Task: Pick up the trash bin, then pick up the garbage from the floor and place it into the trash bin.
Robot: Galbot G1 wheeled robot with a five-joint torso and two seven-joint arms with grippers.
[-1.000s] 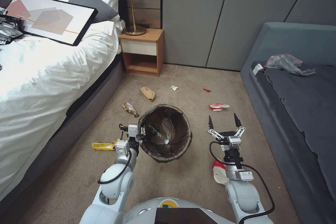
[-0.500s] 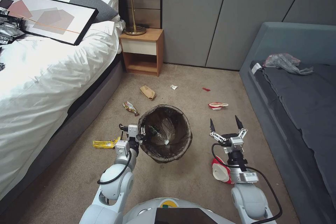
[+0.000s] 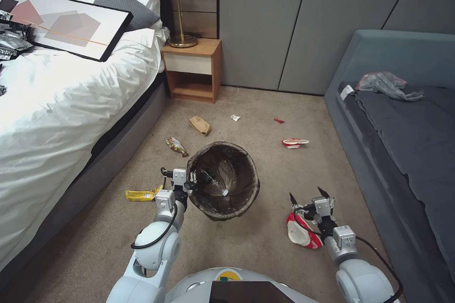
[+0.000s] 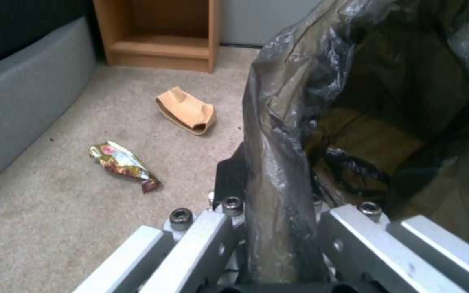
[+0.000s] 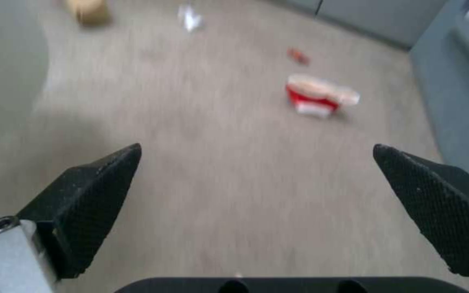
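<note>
Here the right tool [image 3: 309, 194], spread wide, hovers beside a crushed cup [image 3: 298, 236].

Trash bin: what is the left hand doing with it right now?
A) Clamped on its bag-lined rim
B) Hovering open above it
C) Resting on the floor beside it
A: the left hand is shut on the bagged rim of the trash bin, seen in the left wrist view.

The beige carpet [image 3: 265, 251] carried scattered litter: a brown paper bag [image 3: 200, 125] and a white scrap [image 3: 235, 118] near mid-frame, plus a colourful wrapper [image 3: 177, 147]. A yellow wrapper [image 3: 141, 194] lay lower left, a crushed red-and-white cup [image 3: 295, 142] right of centre, another cup [image 3: 299, 234] lower right.
</note>
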